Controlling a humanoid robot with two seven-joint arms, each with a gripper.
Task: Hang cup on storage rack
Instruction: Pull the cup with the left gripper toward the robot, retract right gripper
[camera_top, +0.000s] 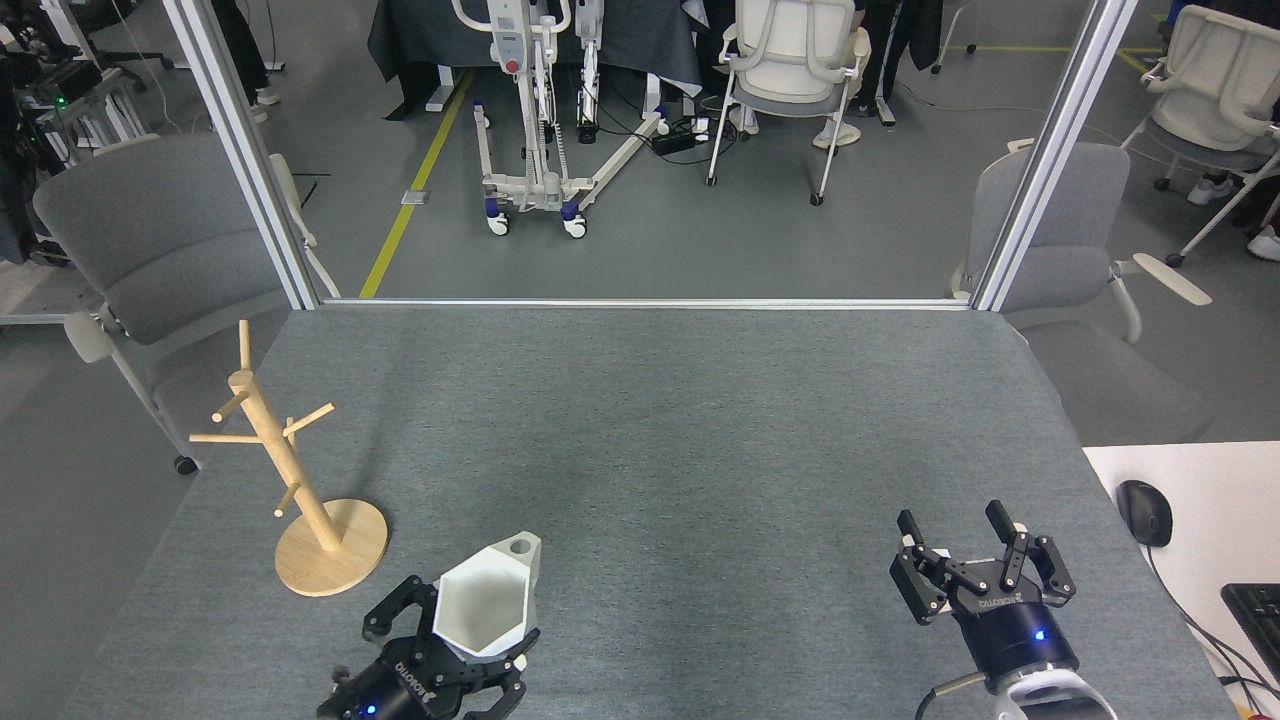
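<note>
The white cup (487, 605) with a hexagonal rim is held mouth-up near the table's front edge, its pierced handle pointing toward the far side. My left gripper (470, 650) is shut on the cup's lower wall from below. The wooden storage rack (285, 467) stands on its round base at the table's left, upright, a short way up and left of the cup, with nothing on its pegs. My right gripper (955, 530) is open at the front right, nothing between its fingers.
The grey table (650, 420) spreads between the arms. A white desk with a black mouse (1144, 511) and a keyboard (1258, 610) adjoins on the right. Grey chairs (150, 250) stand off both far corners, behind metal frame posts.
</note>
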